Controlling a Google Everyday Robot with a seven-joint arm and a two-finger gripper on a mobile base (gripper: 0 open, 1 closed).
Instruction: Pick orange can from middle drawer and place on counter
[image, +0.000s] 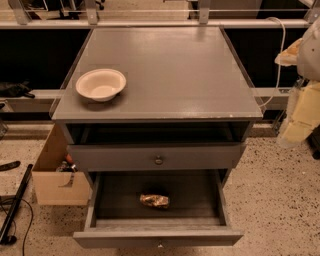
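Observation:
The orange can (154, 200) lies on its side on the dark floor of the middle drawer (159, 236), which is pulled far out toward me. The can sits near the drawer's middle, apart from its walls. The counter (175, 70) is the grey cabinet top above it. My gripper (299, 120) shows as a pale yellowish shape at the right edge of the view, beside the cabinet's right side at about counter height. It is well away from the can and has nothing visible in it.
A cream round bowl (100, 84) stands on the counter's front left. The top drawer (158, 160) above the open one is pulled out only slightly. A cardboard box (57, 175) sits on the floor to the left. A black pole (15, 205) and cables lie further left.

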